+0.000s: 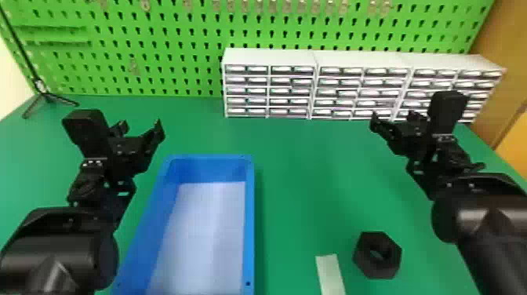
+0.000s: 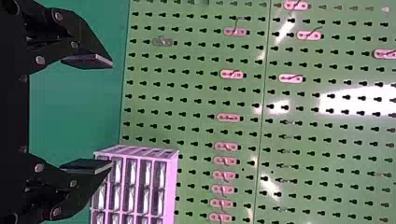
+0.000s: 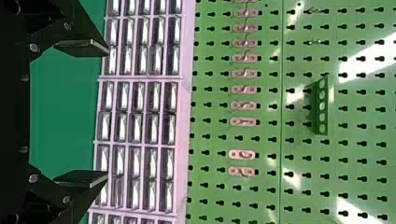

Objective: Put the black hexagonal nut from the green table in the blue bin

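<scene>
– What is seen at the left?

– A black stand [image 1: 48, 97] is pictured at the far left of the green table [image 1: 306, 176], before a green pegboard [image 1: 164, 66]. Nearer, the left gripper [image 1: 140, 128] is held above the table, its two fingers parted, with a gap also seen between them in the left wrist view.

– And to the right of that?

– The blue bin [image 1: 249, 231] is set lengthwise, near to far, its pale floor exposed between blue walls. Beyond it and to the right, white drawer units [image 1: 270, 57] are lined up along the foot of the pegboard.

– Where is the nut found?

– The black hexagonal nut [image 1: 364, 261] is shown on the table at the near right, lying flat with its hole upward, well apart from the bin. A pale strip [image 1: 331, 274] is laid just to its left, between nut and bin.

– What is pictured at the right?

– The right gripper [image 1: 394, 117] is held farther off than the nut, in front of the drawer units, its fingers likewise spread, with nothing gripped.
</scene>
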Robot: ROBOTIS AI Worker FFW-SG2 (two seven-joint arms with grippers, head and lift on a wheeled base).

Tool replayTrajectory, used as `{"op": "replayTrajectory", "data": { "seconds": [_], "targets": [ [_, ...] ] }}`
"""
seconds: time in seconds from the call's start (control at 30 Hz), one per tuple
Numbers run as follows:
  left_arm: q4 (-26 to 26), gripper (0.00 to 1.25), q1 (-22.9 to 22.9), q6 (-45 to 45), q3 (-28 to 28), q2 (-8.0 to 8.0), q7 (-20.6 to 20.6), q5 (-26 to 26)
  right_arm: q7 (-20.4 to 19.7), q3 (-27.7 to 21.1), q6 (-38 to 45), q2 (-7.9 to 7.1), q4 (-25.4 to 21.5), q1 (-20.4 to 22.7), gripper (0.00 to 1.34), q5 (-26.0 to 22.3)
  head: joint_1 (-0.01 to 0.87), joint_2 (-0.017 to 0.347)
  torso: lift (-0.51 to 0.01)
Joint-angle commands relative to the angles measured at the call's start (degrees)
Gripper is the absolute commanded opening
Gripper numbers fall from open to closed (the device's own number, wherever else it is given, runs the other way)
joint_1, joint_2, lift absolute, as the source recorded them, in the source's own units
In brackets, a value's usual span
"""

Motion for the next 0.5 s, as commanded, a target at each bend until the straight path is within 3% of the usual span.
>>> {"op": "replayTrajectory", "data": {
  "seconds": [0.0, 0.47],
  "targets": [
    [0.0, 0.76, -0.09, 0.0, -0.11, -0.01, 0.0, -0.09, 0.0, 0.0, 0.0, -0.05, -0.01, 0.0, 0.99, 0.0, 0.686, 0.028, -0.096],
    [0.0, 0.76, -0.18, 0.0, -0.2, -0.01, 0.0, -0.09, 0.08, 0.18, 0.35, -0.05, -0.27, 0.09, 0.99, 0.0, 0.686, 0.028, -0.096]
  ]
}}
